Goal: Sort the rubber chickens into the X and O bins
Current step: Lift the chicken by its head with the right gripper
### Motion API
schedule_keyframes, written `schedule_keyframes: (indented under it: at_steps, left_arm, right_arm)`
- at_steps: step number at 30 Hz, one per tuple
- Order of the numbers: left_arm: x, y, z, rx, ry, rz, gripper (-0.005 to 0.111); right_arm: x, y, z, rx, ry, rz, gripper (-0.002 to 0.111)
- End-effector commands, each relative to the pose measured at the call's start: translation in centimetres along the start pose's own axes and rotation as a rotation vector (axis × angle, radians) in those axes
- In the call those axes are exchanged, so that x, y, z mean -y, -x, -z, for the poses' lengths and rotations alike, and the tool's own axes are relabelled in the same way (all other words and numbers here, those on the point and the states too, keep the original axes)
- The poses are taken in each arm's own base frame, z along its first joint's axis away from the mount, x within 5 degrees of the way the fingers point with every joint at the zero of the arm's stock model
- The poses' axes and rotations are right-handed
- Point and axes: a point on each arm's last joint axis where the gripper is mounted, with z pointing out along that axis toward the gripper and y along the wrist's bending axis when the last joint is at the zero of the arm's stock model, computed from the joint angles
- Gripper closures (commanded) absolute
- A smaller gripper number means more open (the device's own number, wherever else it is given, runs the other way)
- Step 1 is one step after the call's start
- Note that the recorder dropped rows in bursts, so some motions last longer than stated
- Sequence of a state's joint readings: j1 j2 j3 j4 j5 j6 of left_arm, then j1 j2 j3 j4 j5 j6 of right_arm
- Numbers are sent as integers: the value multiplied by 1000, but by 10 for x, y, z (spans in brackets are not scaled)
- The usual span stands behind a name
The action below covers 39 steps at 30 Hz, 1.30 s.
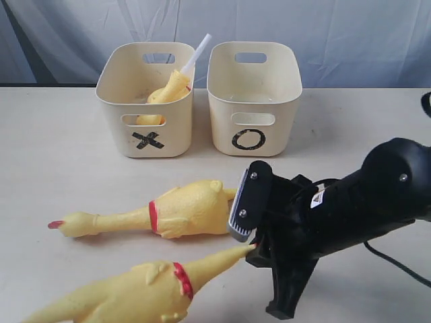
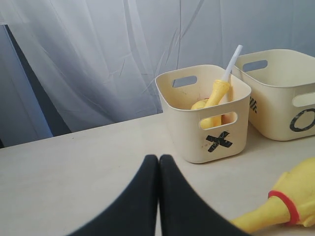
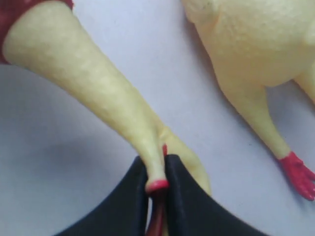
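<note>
- The right gripper [image 3: 156,162] has its black fingers [image 3: 125,201] pinching the head end of the front rubber chicken [image 1: 135,293]; a red tip shows between the jaws.
- That chicken lies on the table [image 1: 54,155] at the near edge. Its neck stretches up to the gripper, and its red neck band [image 1: 182,279] sits behind the pinch.
- Just beside it, farther back, the middle rubber chicken [image 1: 178,210] lies flat, its red-tipped head to the left. Its legs point towards the right gripper, and one red foot [image 3: 298,174] shows in the right wrist view.
- The left gripper [image 2: 158,158] has its jaws pressed together with nothing between them, and hangs above bare table.
- Behind both, the X bin [image 1: 168,128] and the O bin [image 1: 283,121] stand side by side, close together.
- A third rubber chicken [image 1: 172,87] lies tilted in the X bin, with a white tube [image 1: 196,50] poking above the rim.
</note>
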<state>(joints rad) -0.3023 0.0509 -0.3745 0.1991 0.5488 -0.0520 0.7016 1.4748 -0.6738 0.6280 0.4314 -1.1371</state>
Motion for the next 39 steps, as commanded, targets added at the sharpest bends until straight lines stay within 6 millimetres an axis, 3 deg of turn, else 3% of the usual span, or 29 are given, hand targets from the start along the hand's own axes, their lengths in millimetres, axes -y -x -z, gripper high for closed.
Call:
schedule_keyframes:
  at_steps: [1,14,20,31,39]
  left_arm:
    - [0,-2,0,-2,-1,9,107]
    - [0,-2,0,-2,1,6,107]
    - [0,-2,0,-2,1,6,107]
    - [0,-2,0,-4,1,6,107]
    - [0,-2,0,-4,1,6,107]
  right_arm:
    - [-2,4,10,46,-3,-120,109]
    - [-3,6,17,60,10,-462,109]
    - [-4,7,20,76,6,-511,109]
    - [-4,21,63,300,-83,-553,109]
    - [8,47,99,513,-151,-678,109]
